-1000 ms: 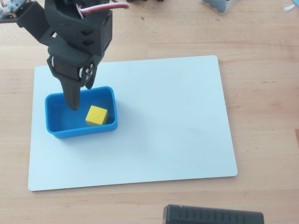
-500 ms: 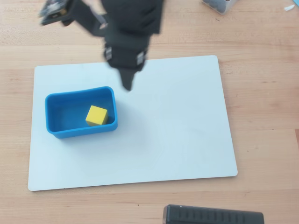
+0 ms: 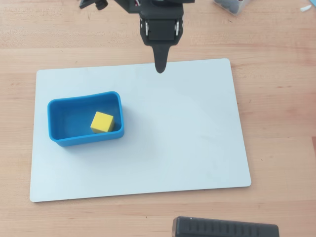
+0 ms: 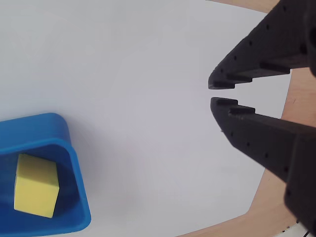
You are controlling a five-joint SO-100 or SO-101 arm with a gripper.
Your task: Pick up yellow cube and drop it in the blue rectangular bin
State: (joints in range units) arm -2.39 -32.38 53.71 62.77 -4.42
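the yellow cube (image 3: 102, 122) sits inside the blue rectangular bin (image 3: 59, 106), down on its floor toward the right-hand end in the overhead view, close to the right and near walls; whether it touches them i cannot tell. it lies slightly turned against the bin's walls, which reads to me like something dropped in rather than placed. by that, the task looks done

the gripper (image 4: 220, 94) holds nothing. in the wrist view its two dark fingers come in from the right, tips nearly together with only a thin sliver of white between them, so almost closed on empty air. in the overhead view it (image 3: 159, 66) hangs at the far edge of the white board (image 3: 187, 128), well apart from the bin and not over it, which looks to me like an arm still moving, clear of the work

the bin stands on the left part of the board, fully on it, with a margin of white on every side of it. its thick rounded rim keeps the cube penned in. the right half of the board is bare, so there is plenty of open room for the arm to swing there. off the board, on the wooden table (image 3: 276, 44), a black object (image 3: 224, 228) sits at the near edge and a small pale thing (image 3: 229, 5) at the far right corner, both well away from the bin and unlikely to interfere
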